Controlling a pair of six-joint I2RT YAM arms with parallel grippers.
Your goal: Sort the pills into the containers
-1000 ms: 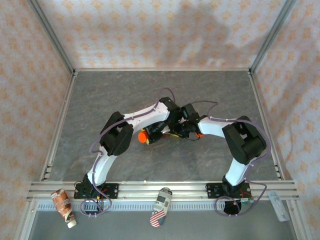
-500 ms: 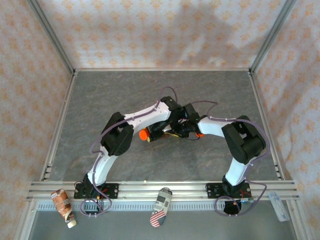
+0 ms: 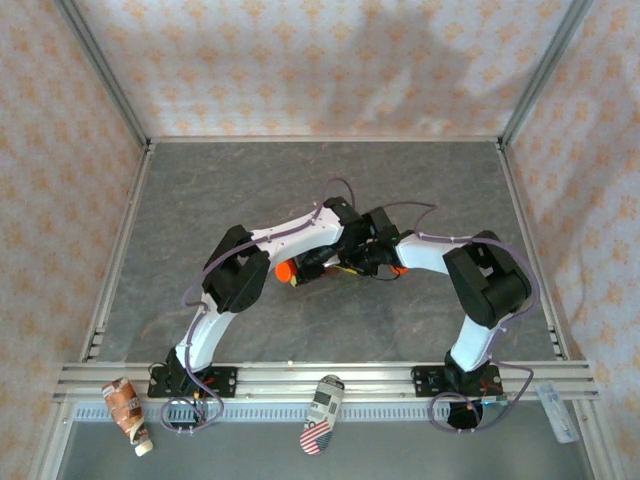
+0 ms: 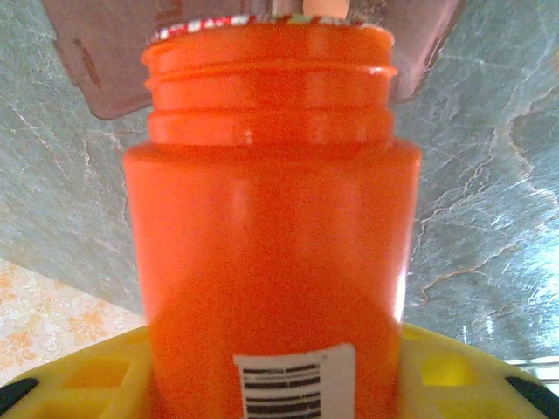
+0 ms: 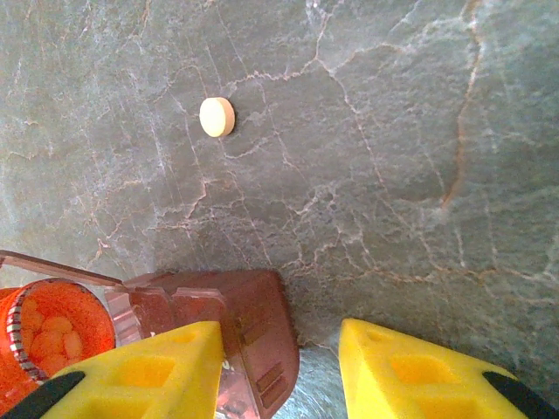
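While our left gripper (image 4: pixel 272 384) clamps the orange bottle (image 4: pixel 271 227) with its open mouth at the edge of the containers (image 5: pixel 255 319), we find our right gripper (image 5: pixel 281 345), jaws apart, above that box's right end, one loose pill (image 5: pixel 217 116) beyond it, and bare table (image 5: pixel 410 175) open to the right.

The bottle (image 3: pixel 284 270) in the left end effector (image 3: pixel 300 267) has shifted a little. A second ago its orange end showed larger and brighter from above. Half a second ago it sat slightly farther from the bases and to the right. Now it lies back toward the left, with less orange showing. The left arm (image 3: pixel 285 232) has moved with it, its elbow nudged slightly right and nearer the bases. The right arm (image 3: pixel 440 255) has stayed still.
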